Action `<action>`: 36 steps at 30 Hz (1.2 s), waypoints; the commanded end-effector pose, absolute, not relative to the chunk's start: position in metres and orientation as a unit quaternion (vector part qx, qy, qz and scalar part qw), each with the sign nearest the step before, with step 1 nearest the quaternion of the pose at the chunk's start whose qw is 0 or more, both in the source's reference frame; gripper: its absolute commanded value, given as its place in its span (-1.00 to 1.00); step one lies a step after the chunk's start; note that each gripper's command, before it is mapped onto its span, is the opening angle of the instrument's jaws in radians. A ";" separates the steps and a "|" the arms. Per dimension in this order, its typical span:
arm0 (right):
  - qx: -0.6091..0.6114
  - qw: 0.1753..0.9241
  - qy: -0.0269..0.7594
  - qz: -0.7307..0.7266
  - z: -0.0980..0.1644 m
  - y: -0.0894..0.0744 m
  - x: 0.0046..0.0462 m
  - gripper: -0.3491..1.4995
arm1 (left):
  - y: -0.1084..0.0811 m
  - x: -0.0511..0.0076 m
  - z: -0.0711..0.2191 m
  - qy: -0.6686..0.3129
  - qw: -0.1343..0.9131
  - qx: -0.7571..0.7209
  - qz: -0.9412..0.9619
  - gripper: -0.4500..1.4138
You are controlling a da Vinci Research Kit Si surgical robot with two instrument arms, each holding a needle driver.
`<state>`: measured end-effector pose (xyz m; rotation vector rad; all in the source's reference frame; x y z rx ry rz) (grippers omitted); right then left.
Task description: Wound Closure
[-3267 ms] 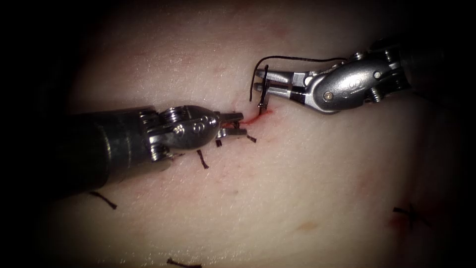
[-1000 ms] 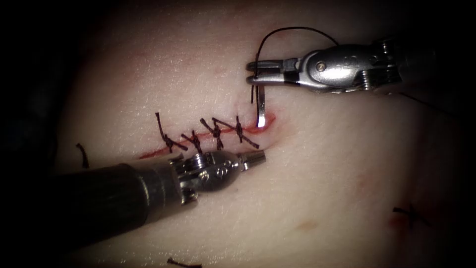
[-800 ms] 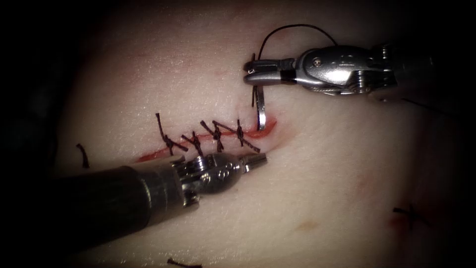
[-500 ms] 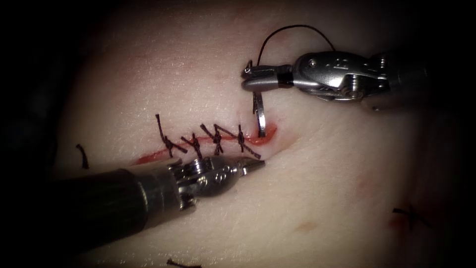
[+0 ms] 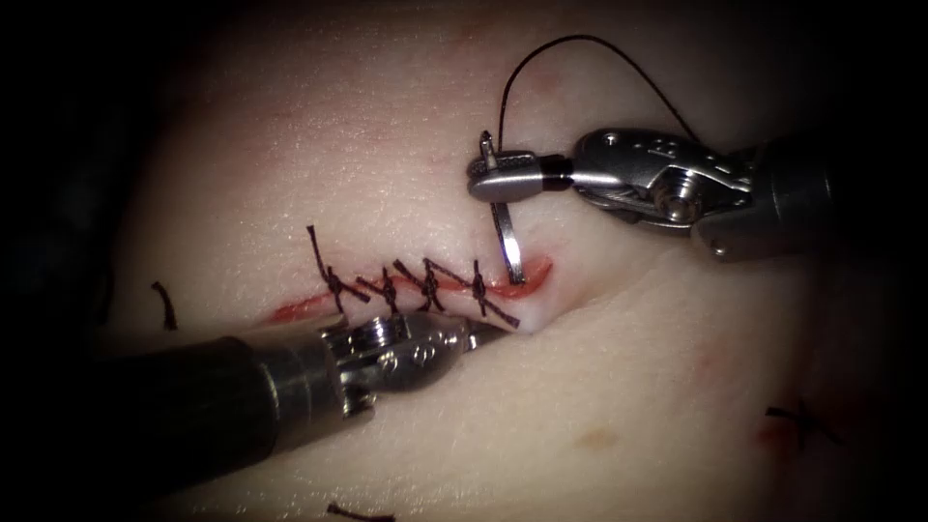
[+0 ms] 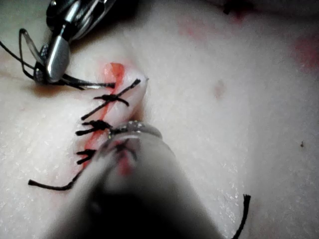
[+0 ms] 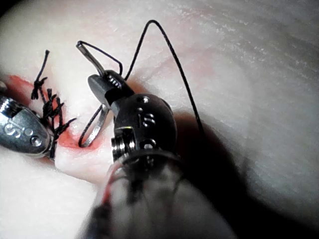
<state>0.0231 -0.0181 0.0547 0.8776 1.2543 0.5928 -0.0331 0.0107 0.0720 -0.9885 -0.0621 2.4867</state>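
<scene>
The cut [image 5: 300, 307] runs across the tissue with several dark knotted stitches [image 5: 425, 285] over it, and red fluid lies at its right end. My right tool [image 5: 498, 177] is shut on the curved needle [image 5: 507, 242] near its tail. The needle hangs down with its tip in the cut's right end, seen also in the right wrist view as needle [image 7: 92, 127]. Thread [image 5: 580, 43] arcs from the tail back over the right tool. My left tool [image 5: 488, 332] lies just below the cut with shut jaws pressing into the tissue's lower lip [image 6: 139, 87], which bulges up.
Cut ends of thread lie on the tissue at the far left [image 5: 164, 304] and near the bottom edge [image 5: 353, 510]. A dark stitch mark [image 5: 797, 416] sits at the lower right. The left tool's thick shaft [image 5: 193, 406] covers the tissue's lower left.
The left tool came off the cut, moved below it and pushed into the lower lip, which rose. The right tool rolled and lowered the needle tip into the cut's right end.
</scene>
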 end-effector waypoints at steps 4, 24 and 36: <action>0.394 0.681 0.543 0.293 0.055 -0.019 0.0225 -1.00 | 0.011 -0.0336 0.073 -0.023 0.230 -0.360 0.904 -0.75; 0.440 0.644 0.518 0.352 0.054 -0.020 0.0222 -0.73 | 0.009 -0.0334 0.072 -0.028 0.224 -0.367 0.903 -0.73; 0.410 0.613 0.566 0.369 0.055 -0.016 0.0198 0.77 | 0.007 -0.0348 0.065 0.091 0.127 -0.427 0.891 -0.30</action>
